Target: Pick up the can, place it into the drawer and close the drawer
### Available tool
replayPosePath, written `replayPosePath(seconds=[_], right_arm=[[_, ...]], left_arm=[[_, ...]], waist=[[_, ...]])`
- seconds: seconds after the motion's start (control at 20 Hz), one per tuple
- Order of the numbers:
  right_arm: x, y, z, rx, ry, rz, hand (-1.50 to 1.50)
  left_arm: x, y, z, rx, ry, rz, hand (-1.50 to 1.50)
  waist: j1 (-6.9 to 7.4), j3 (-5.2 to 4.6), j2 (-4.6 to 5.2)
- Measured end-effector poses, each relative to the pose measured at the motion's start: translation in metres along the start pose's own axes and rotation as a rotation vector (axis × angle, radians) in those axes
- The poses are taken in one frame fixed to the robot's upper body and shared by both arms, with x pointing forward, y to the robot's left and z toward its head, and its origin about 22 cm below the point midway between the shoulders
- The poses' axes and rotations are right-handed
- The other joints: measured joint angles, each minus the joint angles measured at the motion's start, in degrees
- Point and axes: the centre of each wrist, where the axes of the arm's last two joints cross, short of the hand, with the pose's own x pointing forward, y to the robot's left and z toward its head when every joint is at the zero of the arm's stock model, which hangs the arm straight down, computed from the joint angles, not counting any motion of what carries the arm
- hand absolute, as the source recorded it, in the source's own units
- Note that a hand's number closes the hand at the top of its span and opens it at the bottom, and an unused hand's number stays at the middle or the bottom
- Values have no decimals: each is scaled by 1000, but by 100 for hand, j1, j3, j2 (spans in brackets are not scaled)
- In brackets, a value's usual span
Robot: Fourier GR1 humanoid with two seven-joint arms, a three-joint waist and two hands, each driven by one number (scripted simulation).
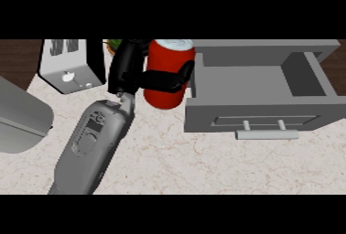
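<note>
Marble counter [202,160]: left hand [145,77] (fingers [177,78] curled) grips red can [165,98] beside open drawer [256,116].

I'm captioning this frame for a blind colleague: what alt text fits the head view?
A black left hand on a grey forearm is curled round a red can, holding it just left of an open grey drawer on a pale marble counter. A silver toaster stands at upper left. The right hand is not visible.
</note>
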Motion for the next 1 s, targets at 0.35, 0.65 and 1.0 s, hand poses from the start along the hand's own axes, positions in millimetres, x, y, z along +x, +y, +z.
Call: replayPosePath(seconds=[0.35, 0.65, 1.0], right_arm=[[-1, 5, -7, 5, -10, 1, -150], [0, 2, -8, 6, -7, 7, -150], [-5, 2, -14, 4, -3, 1, -150]], left_arm=[[38, -38, -35, -17, -22, -17, 150], [65, -65, -55, -18, -16, -34, 150], [76, -87, -75, -17, 9, -64, 150]], waist=[[-42, 0, 12], [-69, 2, 16], [-128, 4, 36]])
